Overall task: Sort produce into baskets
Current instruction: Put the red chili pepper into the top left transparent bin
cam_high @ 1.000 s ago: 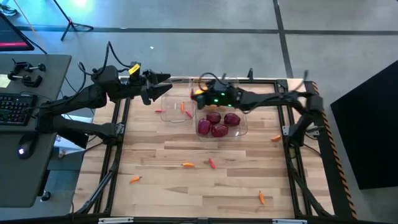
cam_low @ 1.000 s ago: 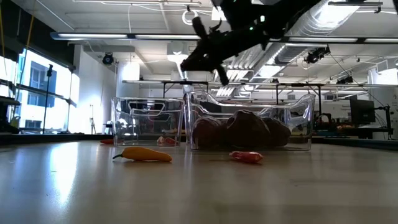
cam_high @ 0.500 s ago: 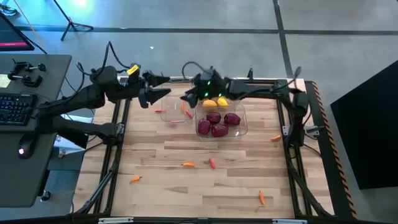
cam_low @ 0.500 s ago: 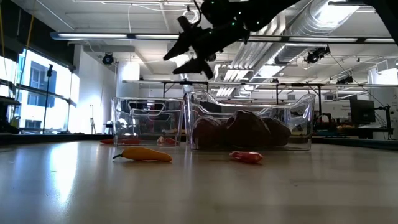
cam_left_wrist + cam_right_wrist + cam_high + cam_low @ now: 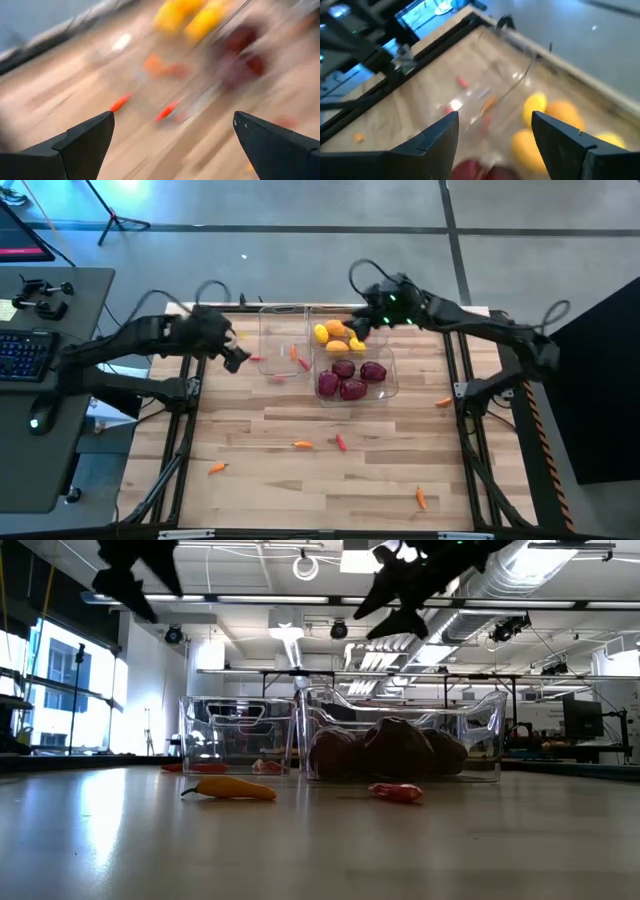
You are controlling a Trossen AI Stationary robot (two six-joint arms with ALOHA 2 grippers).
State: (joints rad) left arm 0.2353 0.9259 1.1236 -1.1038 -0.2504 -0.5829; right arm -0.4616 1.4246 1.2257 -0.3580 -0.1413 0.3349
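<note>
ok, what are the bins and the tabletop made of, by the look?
Bins: clear, glossy, probably rigid plastic; the low view shows the room and the dark red rounds straight through the walls, with glints on the rims. Tabletop: light wood, seemingly butcher-block, with visible plank seams and grain, satin rather than shiny.

— What's sitting on that wooden table [image 5: 260, 500]?

— Three clear bins at the far side: a left bin [image 5: 281, 340], a far bin [image 5: 340, 320], and touching it a near bin [image 5: 392, 383].

— And loose on the wood?

— An orange pepper [image 5: 302, 445] just beside a red pepper [image 5: 341, 442], mid-table. More orange ones: near left [image 5: 216, 468], near right [image 5: 421, 498], right edge [image 5: 443, 402].
</note>
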